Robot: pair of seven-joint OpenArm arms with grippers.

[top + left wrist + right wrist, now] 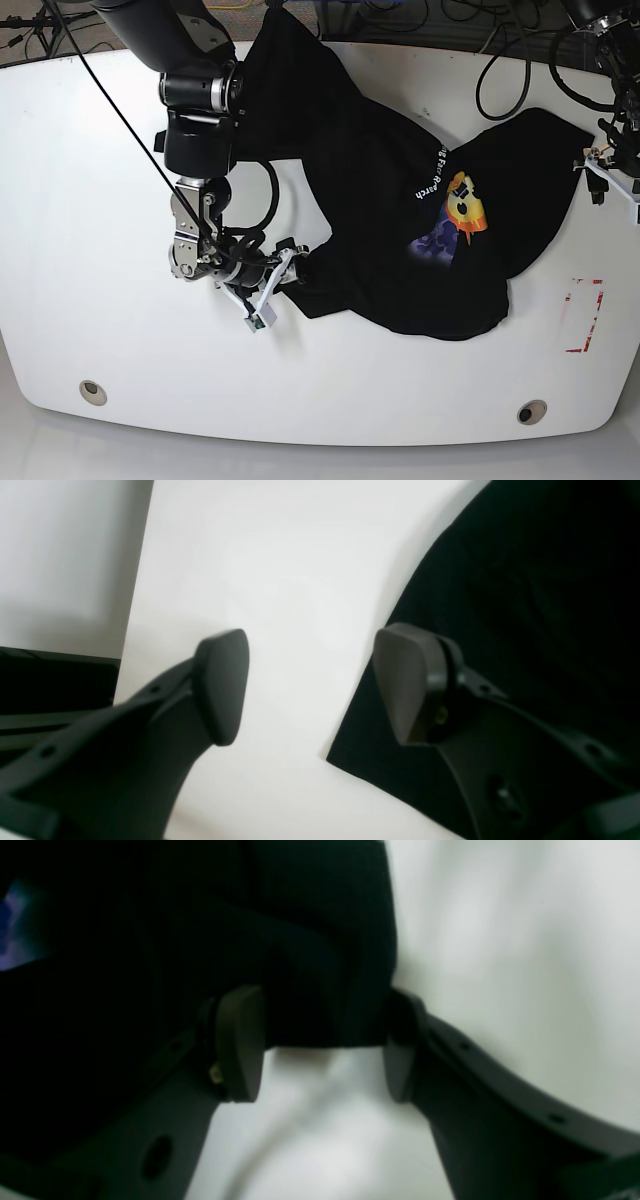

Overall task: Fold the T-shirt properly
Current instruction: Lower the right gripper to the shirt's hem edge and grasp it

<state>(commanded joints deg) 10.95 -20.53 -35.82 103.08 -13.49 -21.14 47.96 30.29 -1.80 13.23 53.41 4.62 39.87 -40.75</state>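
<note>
Right gripper [320, 1045] straddled the black T-shirt [400, 220] hem, jaws apart (not clamped) — left gripper [310, 685] stood wide, empty, above the white table [100, 300].

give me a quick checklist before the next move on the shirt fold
1. Right pincer astride the T-shirt edge: ok, a flap of black cloth hangs between its open pads.
2. Right pincer closed on cloth: not ok, both pads stand apart from the flap.
3. Left pincer on cloth: not ok, it is open, with mostly bare table between the pads and the shirt's edge beside one pad.
4. Shirt laid flat: not ok, bunched and skewed in the base view.
5. Print facing up: ok.
6. Cloth caught under the right arm: cannot tell.
</note>
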